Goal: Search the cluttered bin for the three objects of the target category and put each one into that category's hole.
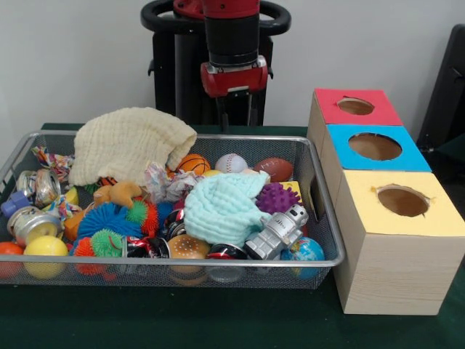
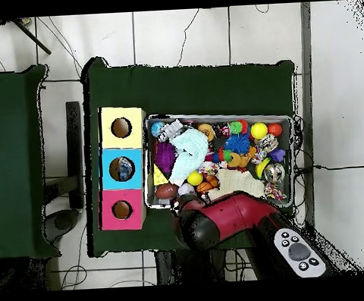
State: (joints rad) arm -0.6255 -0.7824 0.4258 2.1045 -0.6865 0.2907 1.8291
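Observation:
The silver wire-mesh basket point(image 1: 324, 211) sits on the green table, full of clutter; it also shows in the overhead view point(image 2: 217, 115). One crumpled clear wrapper point(image 1: 164, 182) lies between the cream cloth and the teal cloth. Two more printed wrappers lie near the left wall, one at the back point(image 1: 49, 161) and one lower down point(image 1: 61, 208). The red-topped box's hole point(image 1: 355, 106) point(image 2: 121, 210) is in the middle of its top. My gripper point(image 1: 236, 110) hangs behind the basket's far rim, above the table, holding nothing I can see. In the overhead view the red arm point(image 2: 219, 224) hides it.
A blue-topped box point(image 1: 375, 147) and a yellow-topped box point(image 1: 402, 201) stand in line with the red one. The basket also holds a cream cloth point(image 1: 127, 142), a teal cloth point(image 1: 221, 207), crushed cans point(image 1: 33, 222), spiky balls point(image 1: 277, 196) and a toy robot point(image 1: 278, 231).

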